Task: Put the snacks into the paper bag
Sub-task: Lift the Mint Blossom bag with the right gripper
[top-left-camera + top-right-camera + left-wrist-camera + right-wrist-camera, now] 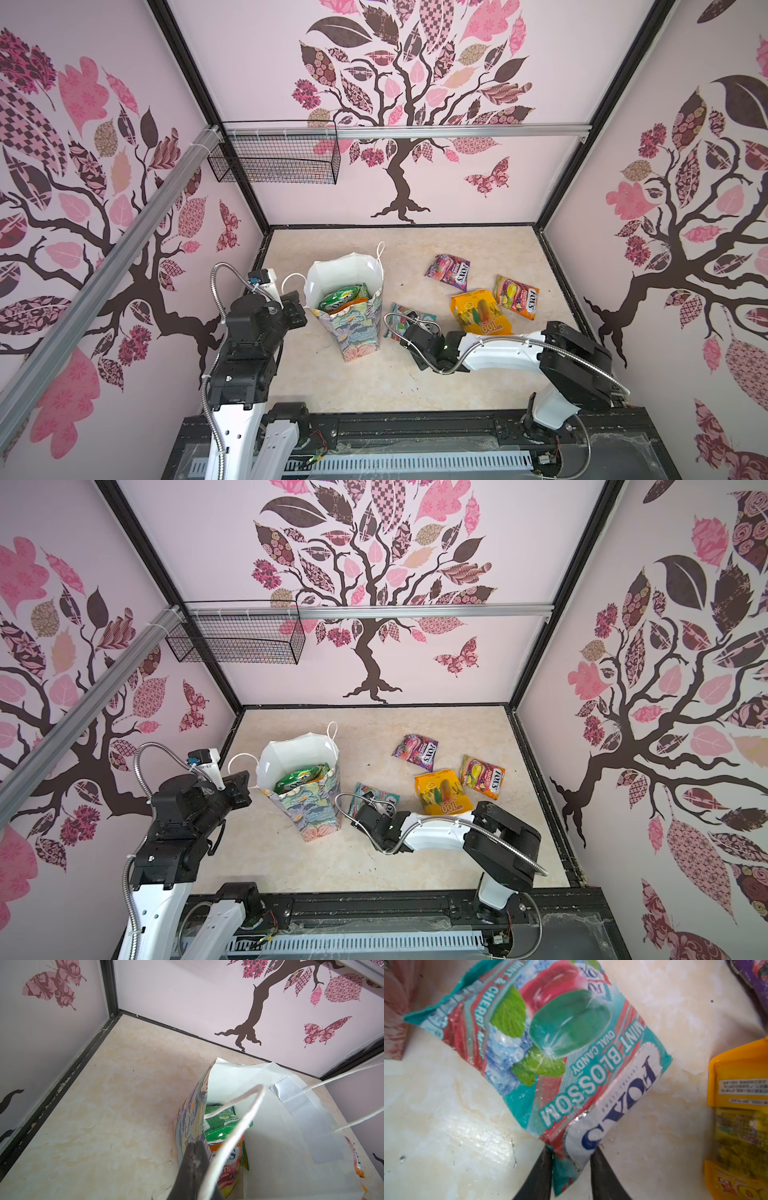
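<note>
Right tool [572,1148]: jaws narrow, one on each side of teal pouch [571,1053] end; grip not clear.
Left tool [195,1144]: closed, pinching paper bag [191,1115] rim.
Green pouch [220,1124]: inside paper bag, just beyond that tool.

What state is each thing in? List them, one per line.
paper bag: upright, mouth open.
left gripper: shut on the paper bag's rim.
green pouch: inside the paper bag.
teal pouch: lying on the table.
right gripper: jaws astride the teal pouch's corner; grip unclear.
purple pouch: flat on the table.
yellow pouch: flat on the table.
orange pouch: flat on the table.
</note>
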`<action>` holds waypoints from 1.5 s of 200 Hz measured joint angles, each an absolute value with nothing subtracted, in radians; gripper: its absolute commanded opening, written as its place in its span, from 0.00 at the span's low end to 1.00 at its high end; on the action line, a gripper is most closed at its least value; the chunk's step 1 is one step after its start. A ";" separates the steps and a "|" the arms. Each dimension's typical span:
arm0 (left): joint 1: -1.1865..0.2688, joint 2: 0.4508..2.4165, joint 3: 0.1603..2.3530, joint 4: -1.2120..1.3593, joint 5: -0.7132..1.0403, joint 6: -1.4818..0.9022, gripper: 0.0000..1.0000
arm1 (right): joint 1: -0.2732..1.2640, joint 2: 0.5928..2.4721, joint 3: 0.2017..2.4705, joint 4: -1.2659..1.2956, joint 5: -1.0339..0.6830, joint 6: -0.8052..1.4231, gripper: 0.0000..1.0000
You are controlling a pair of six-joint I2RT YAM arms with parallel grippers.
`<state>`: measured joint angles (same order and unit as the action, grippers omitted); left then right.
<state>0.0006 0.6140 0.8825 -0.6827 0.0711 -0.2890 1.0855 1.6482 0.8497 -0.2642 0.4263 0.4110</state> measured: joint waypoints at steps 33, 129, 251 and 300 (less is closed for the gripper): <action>0.001 0.614 0.883 -0.683 0.071 -0.289 0.06 | 1.085 1.648 0.837 -0.260 0.429 0.428 0.18; 0.001 0.610 0.883 -0.683 0.071 -0.289 0.06 | 1.085 1.629 0.814 -0.269 0.465 0.458 0.00; 0.001 0.610 0.883 -0.683 0.071 -0.289 0.06 | 1.085 1.395 0.807 -0.376 0.604 0.410 0.00; 0.001 0.610 0.883 -0.683 0.071 -0.289 0.06 | 1.085 1.260 0.807 -0.369 0.645 0.361 0.00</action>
<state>0.0006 0.6102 0.8825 -0.6827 0.0711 -0.2893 1.0855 1.2598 0.8066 -0.3687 0.6445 0.3611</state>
